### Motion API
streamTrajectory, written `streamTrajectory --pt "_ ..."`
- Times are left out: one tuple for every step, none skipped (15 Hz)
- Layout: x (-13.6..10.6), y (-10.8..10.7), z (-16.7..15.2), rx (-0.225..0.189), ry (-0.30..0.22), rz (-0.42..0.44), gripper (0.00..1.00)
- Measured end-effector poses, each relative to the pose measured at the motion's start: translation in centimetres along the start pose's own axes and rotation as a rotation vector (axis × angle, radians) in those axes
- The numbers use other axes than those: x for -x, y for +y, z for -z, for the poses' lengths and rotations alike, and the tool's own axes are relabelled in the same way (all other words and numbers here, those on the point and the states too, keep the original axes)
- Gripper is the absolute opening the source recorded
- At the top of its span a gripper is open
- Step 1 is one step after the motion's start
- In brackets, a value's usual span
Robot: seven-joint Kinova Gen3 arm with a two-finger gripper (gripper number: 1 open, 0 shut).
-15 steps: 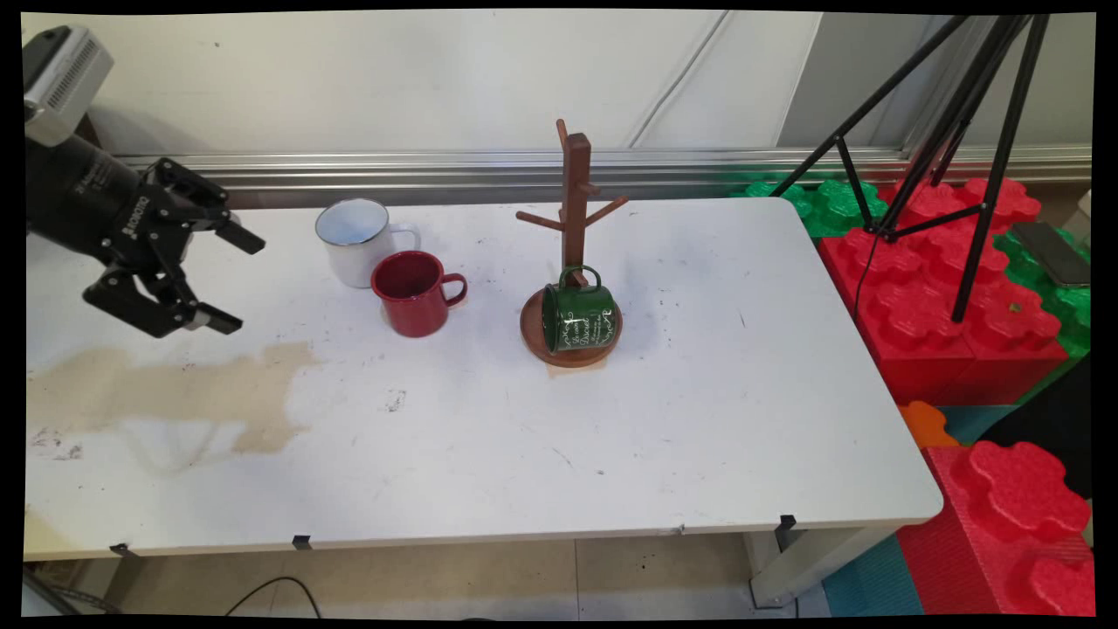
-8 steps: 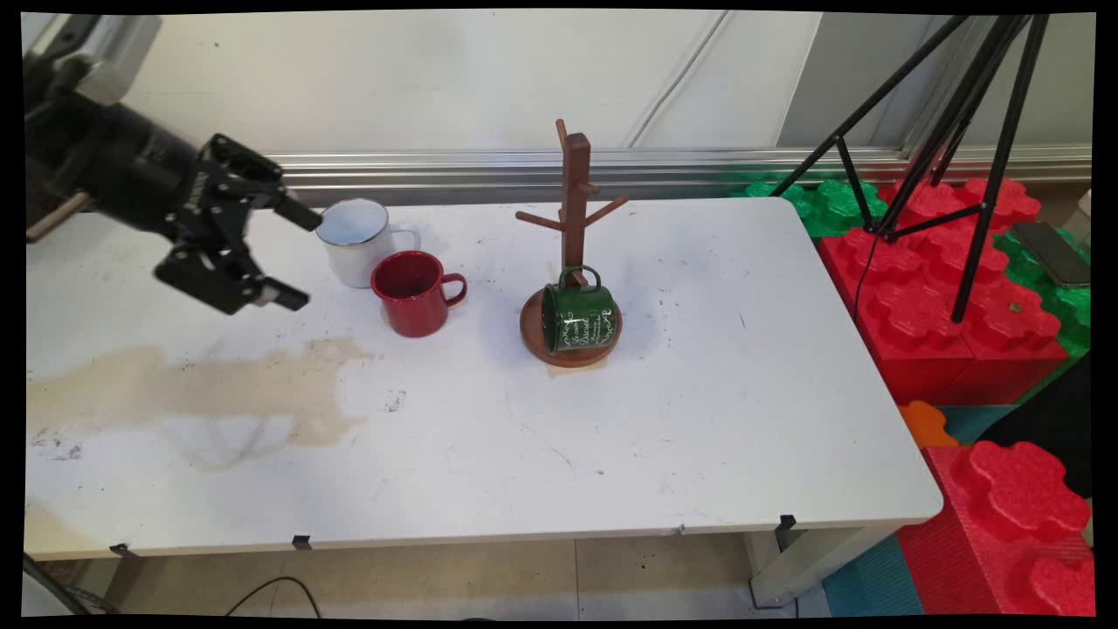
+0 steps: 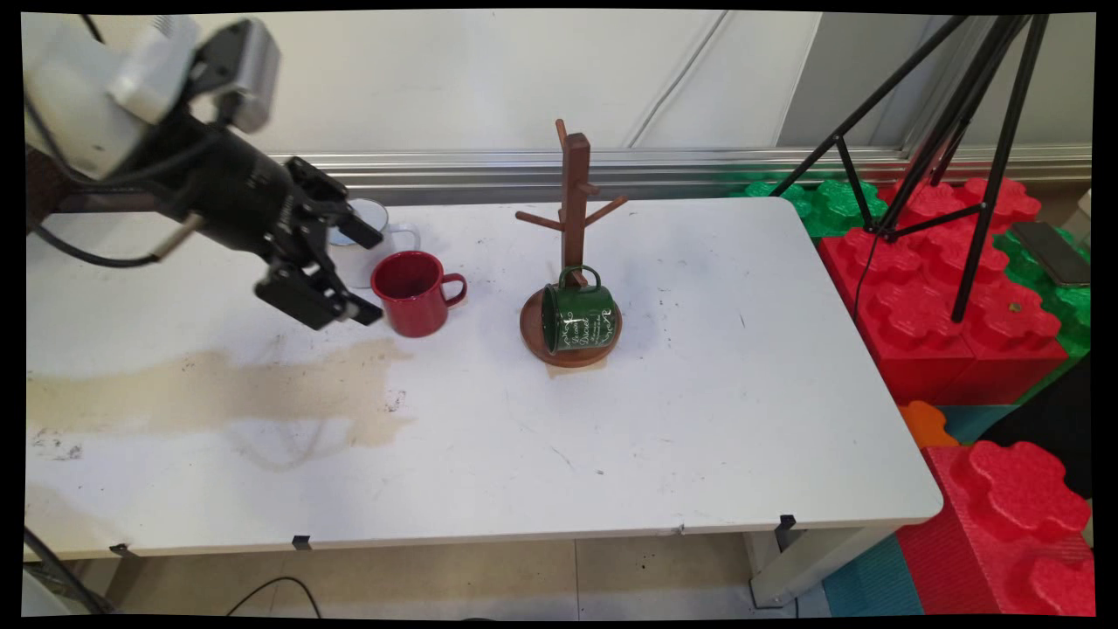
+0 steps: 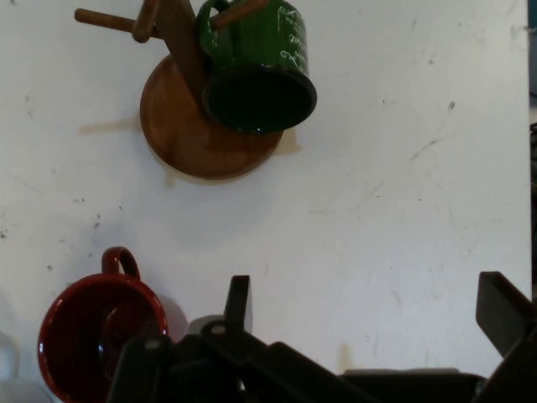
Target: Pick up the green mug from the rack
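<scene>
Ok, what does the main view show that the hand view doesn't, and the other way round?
Only the main view shows the black tripod, the red and green foam blocks, the arm's tan shadow and most of the white mug behind the gripper. Only the hand view looks into the green mug's dark mouth. Both show the red mug, the green mug hung on the wooden mug tree, and the open gripper.

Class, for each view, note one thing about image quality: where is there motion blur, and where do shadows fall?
Main view: the arm's white upper part is smeared, while the red mug and green mug are crisp; a tan shadow lies on the table. Hand view: the mug tree is slightly soft; the gripper is a dark silhouette.
</scene>
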Motion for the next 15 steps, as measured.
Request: streamTrajectory --pt "-0.3 0.1 -0.5 -0.002 -0.009 0.001 1.0" --pt "-0.6 0.4 -1.1 -0.004 -0.022 0.003 1.0" --pt "-0.9 0.5 -1.6 -0.006 -0.03 0.004 1.0" --pt "-1.2 0.7 -2.3 -0.007 -0.042 0.004 1.0" --pt "-1.4 0.8 -2.8 -0.008 -0.048 0.004 1.0" --pt "-1.9 1.1 -3.8 -0.009 -0.06 0.005 1.0" --pt "-2.1 1.2 -4.4 -0.011 -0.063 0.009 1.0" --pt "-2.3 1.4 -5.0 -0.013 -0.066 0.015 1.0" --pt "-2.4 1.5 -5.5 -0.015 -0.066 0.02 1.0" --pt "-2.4 1.5 -5.8 -0.017 -0.064 0.024 1.0" --pt "-2.4 1.6 -6.2 -0.019 -0.061 0.029 1.0" --pt "-2.3 1.7 -6.7 -0.022 -0.055 0.037 1.0" --pt "-2.2 1.8 -7.2 -0.024 -0.048 0.044 1.0" --pt "-2.1 1.9 -7.6 -0.026 -0.041 0.051 1.0" --pt "-1.9 2.0 -8.2 -0.03 -0.024 0.067 1.0"
